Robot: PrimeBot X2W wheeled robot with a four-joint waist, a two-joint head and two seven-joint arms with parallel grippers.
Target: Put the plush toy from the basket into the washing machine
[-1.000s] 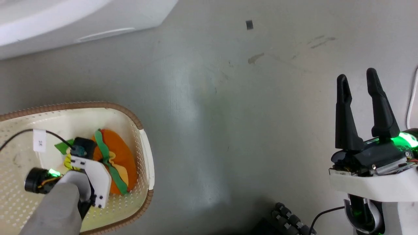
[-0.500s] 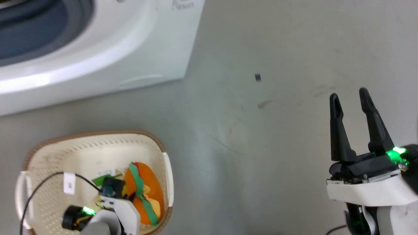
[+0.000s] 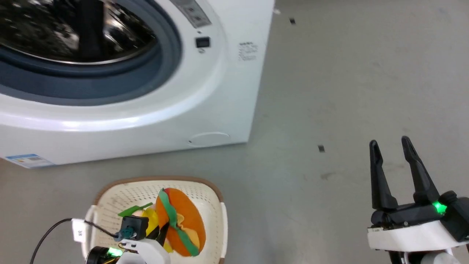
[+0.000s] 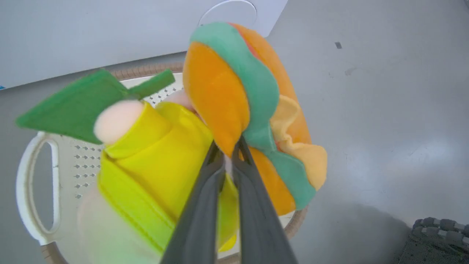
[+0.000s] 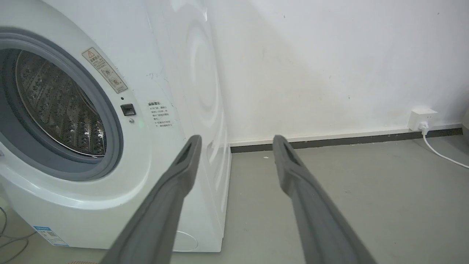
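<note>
My left gripper point(image 4: 229, 145) is shut on the lower edge of the plush toy point(image 4: 256, 106), an orange hamburger with a green strip. The toy hangs over the cream basket point(image 4: 27, 190). Beside it is a yellow and green soft piece point(image 4: 154, 161); I cannot tell whether it is attached. In the head view the plush toy point(image 3: 183, 220) and left gripper point(image 3: 161, 230) are above the basket point(image 3: 217, 195), just in front of the washing machine point(image 3: 220, 91). Its steel drum point(image 3: 73, 29) stands uncovered. My right gripper point(image 3: 389, 143) is open over the floor, far right, holding nothing.
The right wrist view shows the washing machine point(image 5: 154, 165), its drum point(image 5: 55, 117), and a wall socket with a white cable point(image 5: 421, 119) at the back right. Small dark marks point(image 3: 321, 148) dot the grey floor. A dark ribbed wheel of my base stands near the basket.
The head camera has tilted up, bringing the washing machine's port into view. My left gripper has kept its hold and raised the plush toy off the basket's bottom. The right gripper stays open.
</note>
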